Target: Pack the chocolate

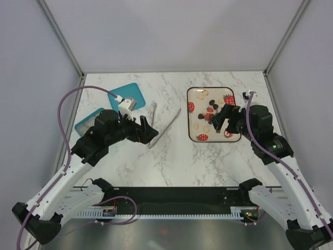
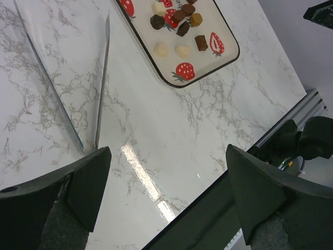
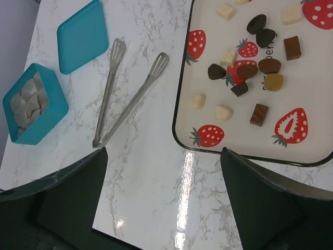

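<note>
The chocolate [image 1: 210, 109] lies loose on a white strawberry-print tray [image 1: 188, 112] at the right: dark brown, mid brown and cream pieces [image 3: 247, 70], also in the left wrist view [image 2: 179, 23]. My right gripper [image 1: 218, 117] hovers open over the tray's near left part; in its wrist view the gripper [image 3: 164, 151] has bare marble and the tray's corner [image 3: 179, 130] between its fingers. My left gripper [image 1: 151, 128] is open and empty above the table left of centre, and its wrist view [image 2: 167, 150] shows marble and the black rail between the fingers.
Silver tongs [image 1: 162, 125] lie on the marble between the arms [image 3: 125, 99] [image 2: 101, 88]. A teal box [image 3: 34, 104] holding white paper cups sits far left [image 1: 86, 124], with its teal lid [image 1: 132, 95] [image 3: 83, 35] beside it. The table's near edge borders a black rail [image 1: 171, 208].
</note>
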`<control>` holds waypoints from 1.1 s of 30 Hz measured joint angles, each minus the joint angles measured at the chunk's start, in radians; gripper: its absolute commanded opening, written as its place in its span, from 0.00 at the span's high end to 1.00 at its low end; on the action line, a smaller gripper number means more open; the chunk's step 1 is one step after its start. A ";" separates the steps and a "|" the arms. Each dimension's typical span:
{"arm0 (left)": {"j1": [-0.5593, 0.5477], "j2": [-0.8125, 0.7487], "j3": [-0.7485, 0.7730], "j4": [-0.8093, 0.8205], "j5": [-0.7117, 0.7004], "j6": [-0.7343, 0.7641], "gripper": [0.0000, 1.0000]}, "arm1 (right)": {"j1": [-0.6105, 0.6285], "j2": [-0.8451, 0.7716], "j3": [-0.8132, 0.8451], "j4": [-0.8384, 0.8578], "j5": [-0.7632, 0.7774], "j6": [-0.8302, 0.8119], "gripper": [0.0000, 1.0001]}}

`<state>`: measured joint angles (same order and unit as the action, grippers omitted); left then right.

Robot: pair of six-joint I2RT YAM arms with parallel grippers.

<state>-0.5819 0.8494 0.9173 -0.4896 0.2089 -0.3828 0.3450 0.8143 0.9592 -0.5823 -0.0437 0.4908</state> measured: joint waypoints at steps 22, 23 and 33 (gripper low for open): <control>0.000 0.270 0.009 -0.007 -0.165 0.045 0.04 | 0.000 -0.058 -0.044 0.018 0.009 -0.002 0.03; 0.000 0.306 0.010 -0.007 -0.167 0.045 0.05 | 0.000 -0.063 -0.054 0.020 0.003 -0.002 0.02; 0.000 0.593 0.027 0.037 -0.169 0.068 0.09 | 0.000 -0.096 -0.101 0.045 -0.029 -0.023 0.03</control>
<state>-0.5819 1.4425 0.9440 -0.4530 0.0395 -0.3149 0.3450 0.7185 0.8577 -0.5377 -0.0727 0.4683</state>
